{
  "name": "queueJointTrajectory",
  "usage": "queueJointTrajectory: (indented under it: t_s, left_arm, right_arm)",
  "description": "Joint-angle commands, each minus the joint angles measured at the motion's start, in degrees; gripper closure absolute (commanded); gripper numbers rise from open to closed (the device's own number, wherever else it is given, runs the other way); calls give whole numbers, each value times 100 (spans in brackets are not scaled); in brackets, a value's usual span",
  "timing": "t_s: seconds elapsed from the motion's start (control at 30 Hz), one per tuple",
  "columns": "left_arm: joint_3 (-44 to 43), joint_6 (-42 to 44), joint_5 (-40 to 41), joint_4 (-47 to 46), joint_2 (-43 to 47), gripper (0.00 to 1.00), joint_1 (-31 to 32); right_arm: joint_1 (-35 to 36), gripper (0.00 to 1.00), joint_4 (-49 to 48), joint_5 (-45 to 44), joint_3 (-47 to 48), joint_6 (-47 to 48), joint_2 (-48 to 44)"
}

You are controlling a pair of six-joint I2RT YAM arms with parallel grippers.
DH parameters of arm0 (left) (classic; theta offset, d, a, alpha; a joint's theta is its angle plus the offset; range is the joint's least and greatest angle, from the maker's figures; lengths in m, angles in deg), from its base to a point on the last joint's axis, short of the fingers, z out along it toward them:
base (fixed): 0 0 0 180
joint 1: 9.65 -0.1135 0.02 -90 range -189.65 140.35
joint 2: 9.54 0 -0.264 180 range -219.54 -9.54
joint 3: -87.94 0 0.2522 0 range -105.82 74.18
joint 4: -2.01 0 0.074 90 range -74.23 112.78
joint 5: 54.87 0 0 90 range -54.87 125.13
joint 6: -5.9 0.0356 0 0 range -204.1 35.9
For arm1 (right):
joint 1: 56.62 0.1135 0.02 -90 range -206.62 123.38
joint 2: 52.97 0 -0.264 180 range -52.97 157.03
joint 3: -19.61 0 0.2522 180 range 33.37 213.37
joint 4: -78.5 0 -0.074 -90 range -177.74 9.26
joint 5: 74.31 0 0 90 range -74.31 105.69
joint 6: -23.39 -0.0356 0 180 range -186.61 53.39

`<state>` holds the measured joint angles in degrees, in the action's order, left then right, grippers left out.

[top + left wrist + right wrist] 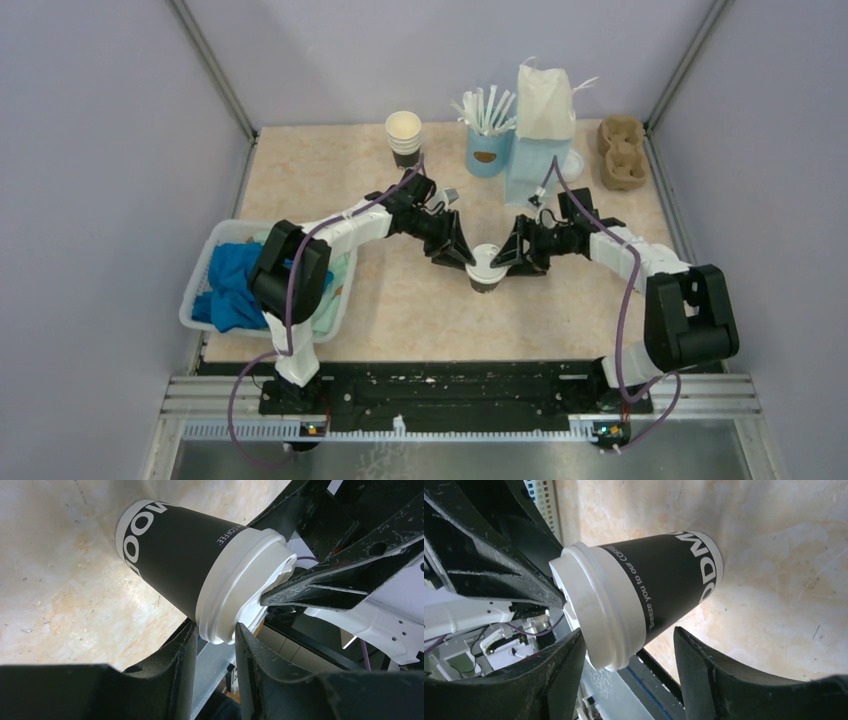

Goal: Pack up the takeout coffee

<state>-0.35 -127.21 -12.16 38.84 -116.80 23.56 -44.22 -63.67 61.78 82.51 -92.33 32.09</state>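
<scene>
White-lidded takeout coffee [486,268]: left jaws tight on it, right jaws wide; bag [545,100] beyond.

A robotics lab test booth — plain grey wall panels [100,150] in aluminium framing [213,68]. A slotted metal rail [210,395] edges the tabletop [330,170].

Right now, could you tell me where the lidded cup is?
In the top view, the cup stands centrally between the left gripper and right gripper.
</scene>
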Motion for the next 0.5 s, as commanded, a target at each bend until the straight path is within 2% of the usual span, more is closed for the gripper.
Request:
queueJointTrajectory:
  t_s: [0.0,0.13,0.2,0.3,0.37,0.47]
  left_arm:
    - [65,202,213,33,-81,61,42]
    - [138,258,293,39,-105,62,37]
    - [103,312,309,113,-129,62,42]
    - [-196,457,342,355,-106,59,37]
    - [-370,504,338,464,-27,50,41]
    - [-511,463,267,535,97,32,32]
  right_arm:
    - [-249,37,-556,489,-280,-89,-331]
    - [-376,42,-1149,553,-626,-357,-149]
    - [-379,43,-1133,571,-579,-323,5]
    - [-379,38,-843,549,-347,-312,-182]
    - [-391,31,-523,531,-127,-279,-424]
    - [-557,26,-278,621,-19,-331,-773]
